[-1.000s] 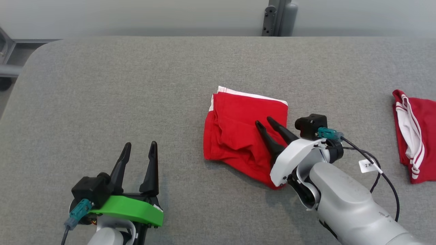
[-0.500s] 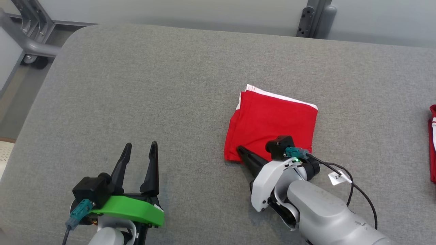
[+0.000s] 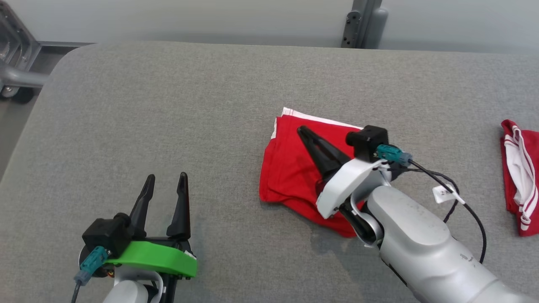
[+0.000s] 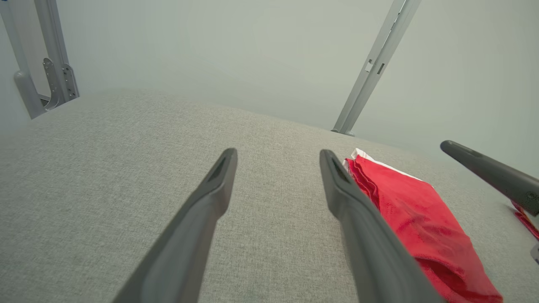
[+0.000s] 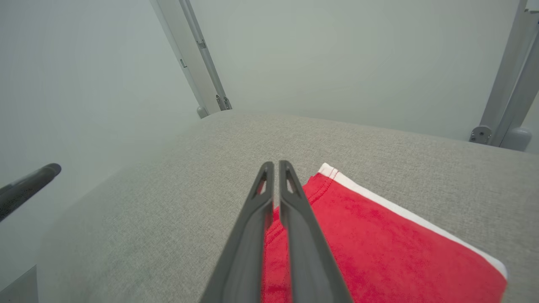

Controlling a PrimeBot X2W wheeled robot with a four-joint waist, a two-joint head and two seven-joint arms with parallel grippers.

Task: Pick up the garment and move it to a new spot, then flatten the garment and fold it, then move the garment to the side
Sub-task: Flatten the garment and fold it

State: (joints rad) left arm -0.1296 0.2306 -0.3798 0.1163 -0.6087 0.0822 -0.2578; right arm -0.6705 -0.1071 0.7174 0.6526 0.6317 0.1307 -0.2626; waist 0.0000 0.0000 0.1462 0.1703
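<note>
The red garment [image 3: 290, 168] lies folded on the grey table [image 3: 168, 105], a little right of the middle, with a white band on its far edge. The right gripper [image 3: 301, 129] hangs above it, fingers pressed together. The left gripper [image 3: 166, 176] is well apart at the near left, fingers spread. Another red garment [image 3: 520, 185] lies at the far right.

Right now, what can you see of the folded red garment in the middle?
The garment is red cloth with a white edge along its far side, folded into a rough rectangle, wrinkled near the front. It lies flat on the gray table. The shut right gripper hangs over it, seemingly not touching.
</note>
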